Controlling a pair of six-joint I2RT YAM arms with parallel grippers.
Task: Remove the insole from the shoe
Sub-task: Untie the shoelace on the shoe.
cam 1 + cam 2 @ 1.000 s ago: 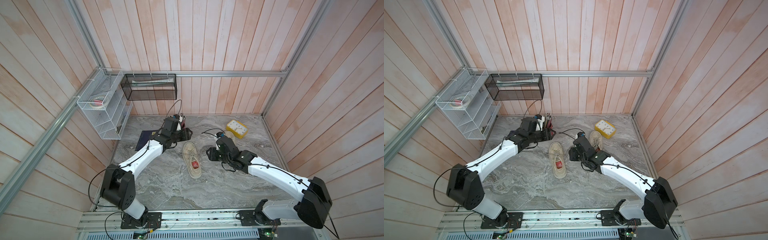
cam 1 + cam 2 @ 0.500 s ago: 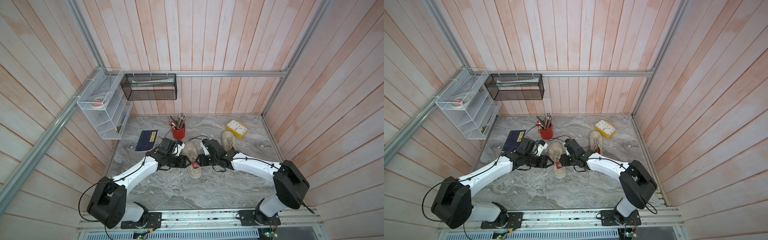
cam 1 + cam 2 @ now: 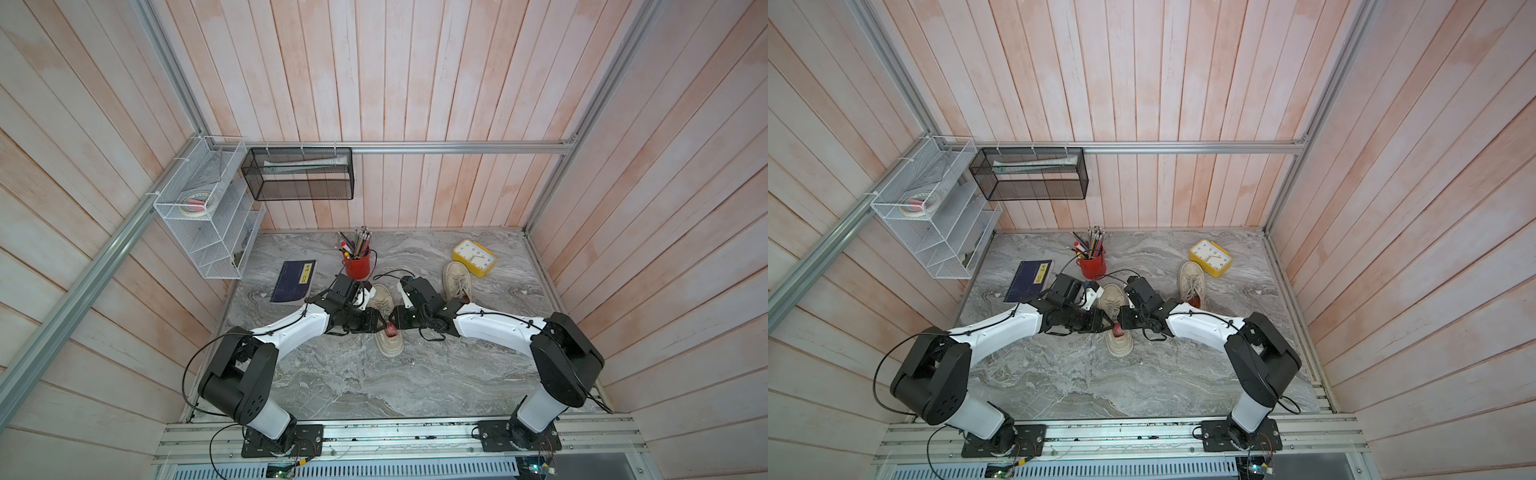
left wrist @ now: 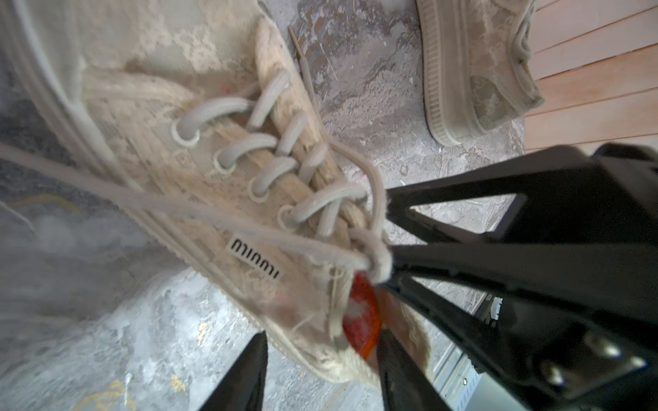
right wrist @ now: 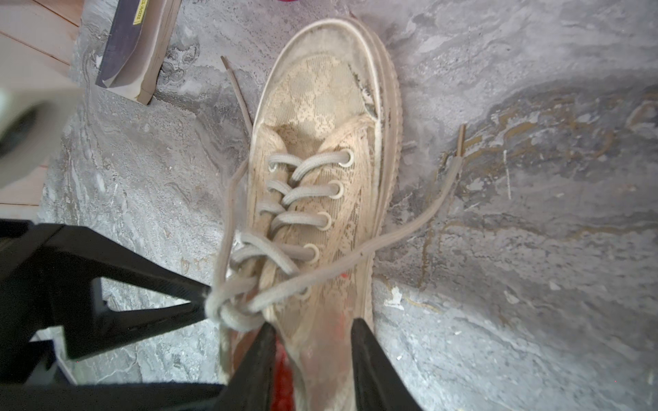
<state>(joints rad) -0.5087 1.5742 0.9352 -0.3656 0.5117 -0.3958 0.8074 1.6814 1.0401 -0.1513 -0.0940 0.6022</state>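
On the shoe's (image 4: 178, 142) side, a tag (image 4: 254, 258), seemingly "miu miu"; left fingers (image 4: 245, 373) and right fingers (image 5: 370, 370) spread at the shoe's opening.

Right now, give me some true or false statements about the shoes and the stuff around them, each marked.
The red insole shows inside the shoe between the arms. True.
The blue book lies flat on the table. True.
The second shoe lies beside that book. False: it lies by the yellow clock.
The red cup is empty. False: it holds pencils.
The black mesh basket stands on the table. False: it hangs on the wall.
The left arm's fingers and the right arm's fingers both reach the shoe's opening. True.
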